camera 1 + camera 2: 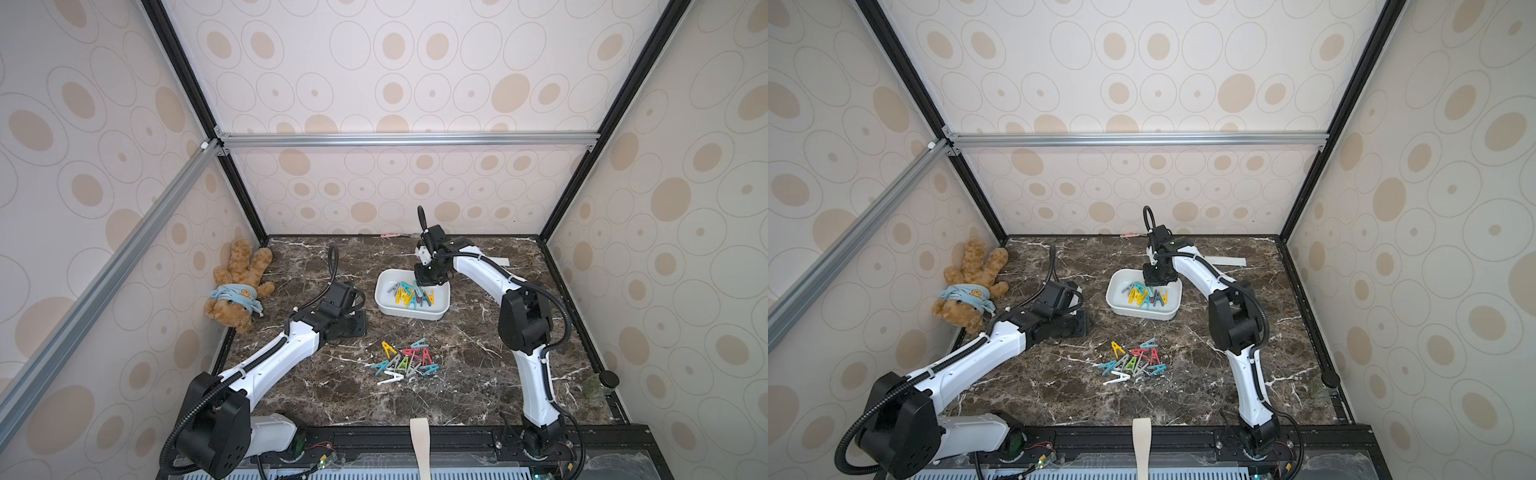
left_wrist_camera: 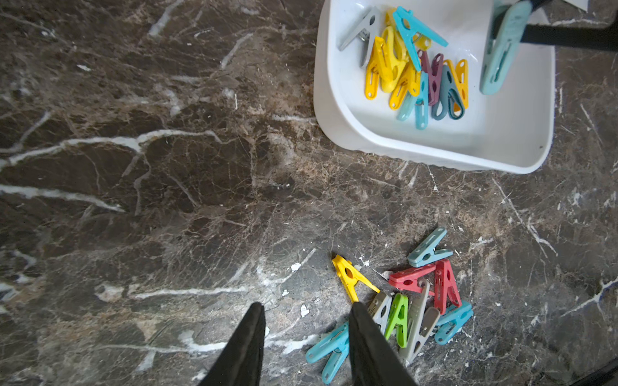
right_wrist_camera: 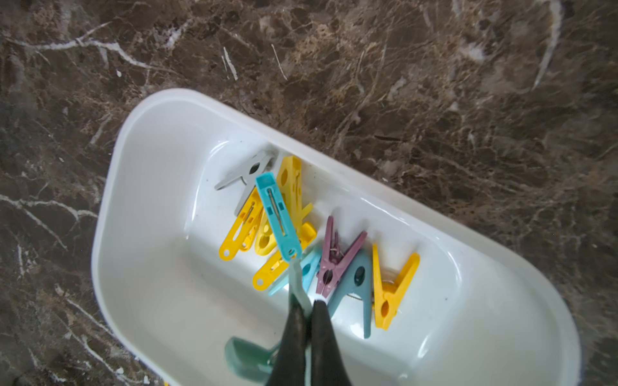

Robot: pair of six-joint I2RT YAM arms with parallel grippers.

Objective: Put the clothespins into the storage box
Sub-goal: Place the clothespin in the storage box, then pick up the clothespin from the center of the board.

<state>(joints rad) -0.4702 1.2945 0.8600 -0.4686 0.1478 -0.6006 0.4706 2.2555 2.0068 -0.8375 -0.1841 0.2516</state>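
The right claw (image 3: 307, 300) pinches a half-hidden pale teal plastic clothespin (image 2: 501, 60) over the shallow white plastic box (image 2: 322, 107). The left claw (image 2: 307, 307) is partly open, empty.

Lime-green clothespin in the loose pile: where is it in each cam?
Top view: green clothespin, mid-pile, camera side of the storage box.
Top view: same spot.
Left wrist: mid-pile, clear of the storage box.
Right wrist: not in it.
Shared landmark: the storage box.
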